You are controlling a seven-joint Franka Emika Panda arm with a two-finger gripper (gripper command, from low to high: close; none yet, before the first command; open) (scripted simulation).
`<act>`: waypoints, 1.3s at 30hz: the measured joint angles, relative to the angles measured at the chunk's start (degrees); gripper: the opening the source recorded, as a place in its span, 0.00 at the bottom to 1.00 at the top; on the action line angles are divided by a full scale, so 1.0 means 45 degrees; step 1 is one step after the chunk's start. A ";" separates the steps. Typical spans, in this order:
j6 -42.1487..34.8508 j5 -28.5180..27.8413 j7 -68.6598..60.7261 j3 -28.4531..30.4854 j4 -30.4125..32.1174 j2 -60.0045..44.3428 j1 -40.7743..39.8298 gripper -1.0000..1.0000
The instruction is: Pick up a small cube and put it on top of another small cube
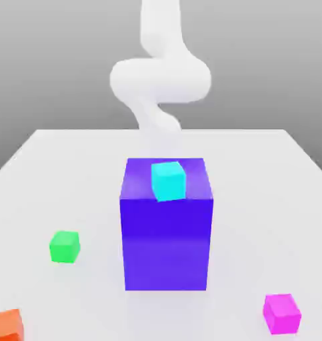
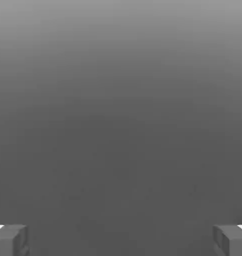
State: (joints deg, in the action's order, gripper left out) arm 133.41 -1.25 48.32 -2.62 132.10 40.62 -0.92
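The small magenta cube (image 1: 282, 313) lies on the white table near the front, at the exterior view's right. The small green cube (image 1: 65, 246) rests on the table at the exterior view's left, well apart from it. My white arm (image 1: 160, 80) rises behind the big blue block, far from both cubes. In the hand view my gripper (image 2: 121, 240) is open, its two grey fingertips (image 2: 10, 239) standing wide apart with nothing between them and only a plain grey backdrop beyond.
A tall blue-purple block (image 1: 167, 233) stands mid-table with a cyan cube (image 1: 168, 180) on its top. An orange cube (image 1: 5, 326) sits at the front corner on the exterior view's left. The white table (image 1: 257, 200) ends behind the arm.
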 joint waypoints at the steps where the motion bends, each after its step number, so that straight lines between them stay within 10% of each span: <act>1: 0.0157 -0.0131 0.0246 -0.0248 0.0030 -0.0499 -0.0080 0.50; 18: 0.2592 -0.2786 0.4543 -0.3308 0.0502 -0.8394 -0.0281 0.50; 33: 0.5759 -0.4038 0.7063 -0.2774 0.0449 -1.5022 0.1906 0.50; 34: 0.5973 -0.4200 0.7187 -0.2587 0.0381 -1.5310 0.2062 0.00; 39: 0.5997 -0.4207 0.7195 -0.2590 0.0381 -1.5311 0.2060 0.00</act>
State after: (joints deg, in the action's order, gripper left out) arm 160.40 -20.18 80.69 -14.28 133.81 -28.28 8.35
